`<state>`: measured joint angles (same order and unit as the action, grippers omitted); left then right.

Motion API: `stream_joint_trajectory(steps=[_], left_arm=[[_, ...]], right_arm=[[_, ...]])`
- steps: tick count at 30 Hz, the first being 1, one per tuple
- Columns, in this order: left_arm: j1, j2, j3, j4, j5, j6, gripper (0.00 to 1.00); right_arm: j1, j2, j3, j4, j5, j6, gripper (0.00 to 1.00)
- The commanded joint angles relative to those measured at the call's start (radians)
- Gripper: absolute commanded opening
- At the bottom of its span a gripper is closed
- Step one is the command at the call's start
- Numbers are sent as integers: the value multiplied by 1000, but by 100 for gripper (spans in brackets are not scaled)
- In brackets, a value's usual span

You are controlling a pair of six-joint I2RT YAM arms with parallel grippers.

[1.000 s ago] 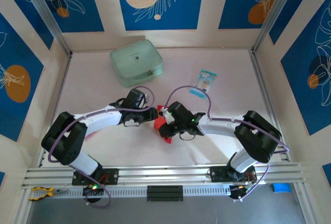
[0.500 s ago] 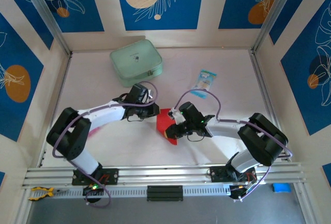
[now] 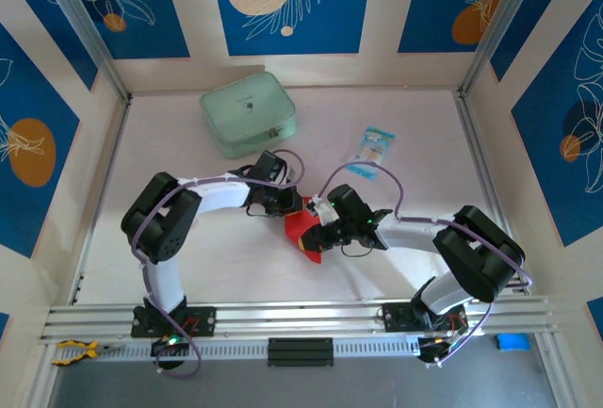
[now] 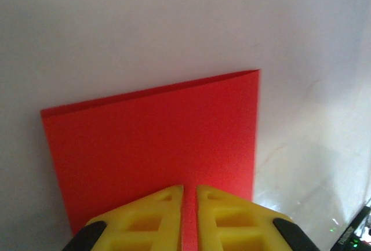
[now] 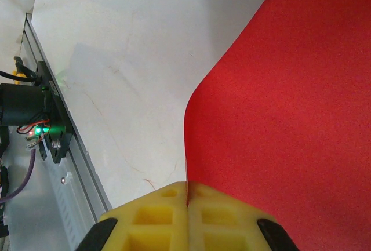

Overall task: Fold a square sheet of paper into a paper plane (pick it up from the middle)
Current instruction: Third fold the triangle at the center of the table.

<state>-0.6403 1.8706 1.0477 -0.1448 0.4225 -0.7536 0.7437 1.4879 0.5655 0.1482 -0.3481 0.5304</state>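
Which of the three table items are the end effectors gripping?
The red sheet of paper, pinched by the right end effector only; the green pouch and blue-white packet lie apart, farther back.

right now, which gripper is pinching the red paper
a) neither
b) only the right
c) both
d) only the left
b: only the right gripper is closed on an edge of the red paper, which runs in between the yellow jaws in the right wrist view; the left gripper is still part open over it.
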Motion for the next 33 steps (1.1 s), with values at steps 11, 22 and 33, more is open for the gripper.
stream_joint_trajectory(steps=[11,22,33], left_arm=[[-7,30,-8,-72,-10,42,11],[-8,9,-17,-70,-24,37,11],[-8,-8,-26,-62,-28,31,11]], right_arm=[[-12,1,68,-147,66,-60,0],[-21,36,132,-265,163,-108,0],[-12,55,148,-285,199,-113,0]])
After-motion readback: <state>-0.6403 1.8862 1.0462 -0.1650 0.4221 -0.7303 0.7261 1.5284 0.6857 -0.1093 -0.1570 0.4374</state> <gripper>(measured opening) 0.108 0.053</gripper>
